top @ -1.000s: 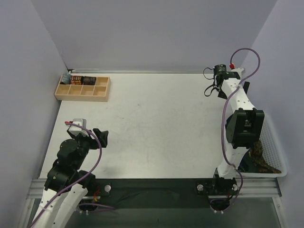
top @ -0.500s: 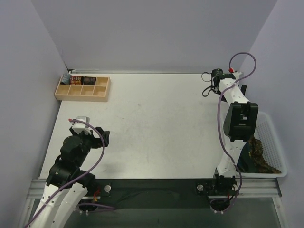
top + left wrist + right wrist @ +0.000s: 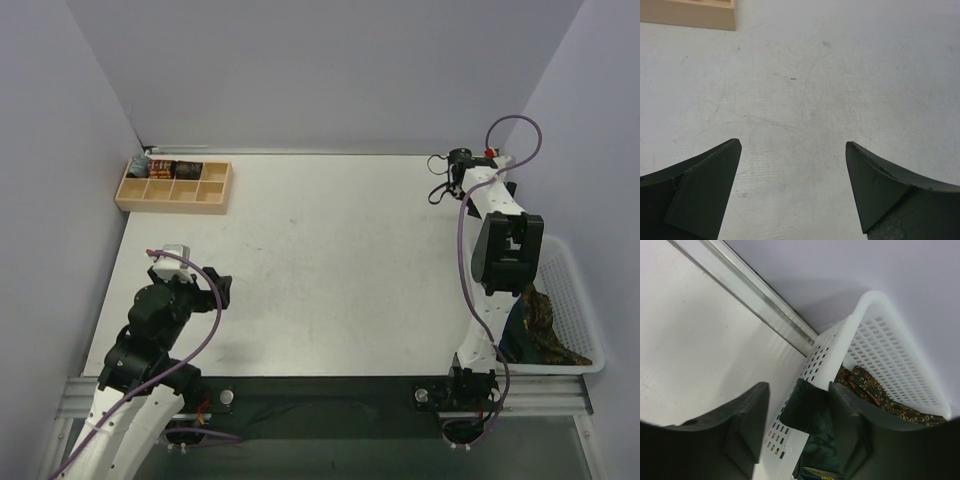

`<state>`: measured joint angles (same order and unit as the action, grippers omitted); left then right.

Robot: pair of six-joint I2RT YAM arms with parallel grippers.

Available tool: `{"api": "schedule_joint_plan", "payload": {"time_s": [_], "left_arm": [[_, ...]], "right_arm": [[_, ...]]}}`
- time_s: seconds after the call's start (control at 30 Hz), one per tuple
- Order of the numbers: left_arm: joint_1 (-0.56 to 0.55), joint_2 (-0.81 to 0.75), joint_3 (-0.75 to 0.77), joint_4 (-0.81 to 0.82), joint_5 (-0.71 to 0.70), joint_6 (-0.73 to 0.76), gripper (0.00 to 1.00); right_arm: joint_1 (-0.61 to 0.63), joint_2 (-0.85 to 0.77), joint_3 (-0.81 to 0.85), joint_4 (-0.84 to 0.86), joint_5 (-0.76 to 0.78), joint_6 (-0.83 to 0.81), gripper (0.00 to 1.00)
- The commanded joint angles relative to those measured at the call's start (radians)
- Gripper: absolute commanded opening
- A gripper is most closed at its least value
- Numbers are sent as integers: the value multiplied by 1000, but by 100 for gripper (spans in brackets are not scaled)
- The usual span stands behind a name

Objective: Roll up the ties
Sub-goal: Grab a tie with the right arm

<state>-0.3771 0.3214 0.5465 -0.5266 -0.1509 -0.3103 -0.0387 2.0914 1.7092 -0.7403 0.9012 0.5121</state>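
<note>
**Station Status: Tie Pick-Up at the Basket**

**Left side.** A wooden tray (image 3: 172, 186) sits at the far left corner of the table (image 3: 330, 250). Dark items (image 3: 165, 166) fill some of its rear compartments. The left gripper (image 3: 792, 145) hovers over bare table near the front left. Its jaws are spread wide with nothing between them, and only the scuffed white surface shows in the gap.

**Right side.** The right arm folds back over itself, and its wrist points down at the white perforated basket (image 3: 875, 300) at the table's right edge. The right gripper (image 3: 799, 389) stands at a middling gap, with one finger on each side of the dark green tie (image 3: 810, 407). This tie hangs over the basket's rim and down its outer wall. White basket wall shows between the left-hand finger and the fabric. The other finger lies just beside the fabric, and contact cannot be confirmed from this angle. The brown patterned tie (image 3: 865, 385) lies bunched inside the basket, behind the green one.
</note>
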Motion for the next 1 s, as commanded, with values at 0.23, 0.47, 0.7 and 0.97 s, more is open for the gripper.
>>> {"api": "schedule_joint_plan", "payload": {"time_s": [0.23,0.47,0.7,0.97], "left_arm": [[-2,11,12,43,14,4,97],[0,13,10,45,14,5,97],[-2,11,10,45,10,5,97],[0,-4,9,43,-21,5,97]], "right_arm": [[0,-44,-10,-22,53,35,29],[0,-83,-11,-19,58,23,6],[28,-169,-2,-13,50,-23,0],[180,-287,41,113,-73,-260,0]]}}
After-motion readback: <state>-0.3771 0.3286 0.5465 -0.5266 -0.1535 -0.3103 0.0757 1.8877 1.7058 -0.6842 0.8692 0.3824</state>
